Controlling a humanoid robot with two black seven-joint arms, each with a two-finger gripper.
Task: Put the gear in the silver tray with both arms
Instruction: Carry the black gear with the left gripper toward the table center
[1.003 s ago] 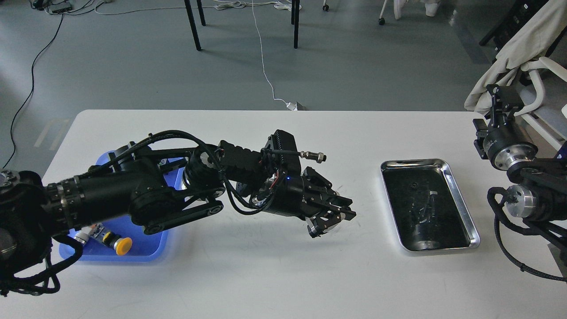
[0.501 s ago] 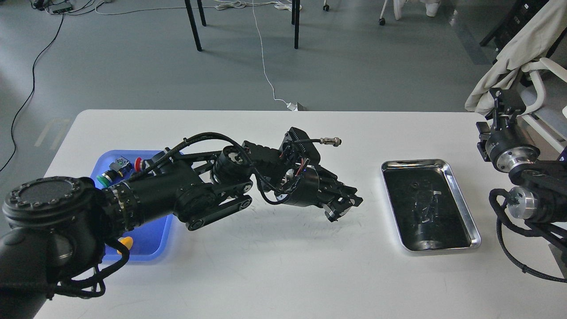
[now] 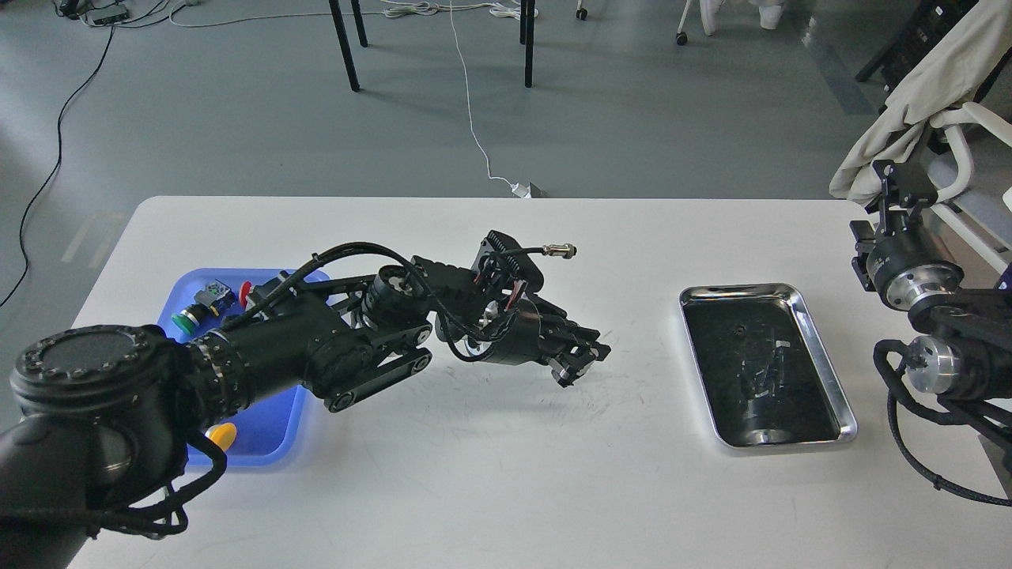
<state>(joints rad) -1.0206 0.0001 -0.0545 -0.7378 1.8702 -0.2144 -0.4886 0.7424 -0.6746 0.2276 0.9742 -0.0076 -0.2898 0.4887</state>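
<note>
The silver tray (image 3: 822,367) lies on the white table at the right, its dark bottom showing only reflections and a small dark speck. My left gripper (image 3: 583,359) hangs just above the table middle, well left of the tray. Its fingers are closed around a small silvery part that I take for the gear (image 3: 564,371). My right gripper (image 3: 900,180) is raised at the table's far right edge, beyond the tray. It is seen large and dark, and its fingers can be made out.
A blue plastic tray (image 3: 277,431) sits at the left under my left arm, holding a green button (image 3: 186,320), a red part (image 3: 246,289) and a yellow part (image 3: 222,435). A cloth-draped chair (image 3: 925,87) stands off the table's right end.
My left arm first swung right toward the silver tray, then drew back left a little, the small silvery part still in its fingers. My right gripper shifted only slightly.
</note>
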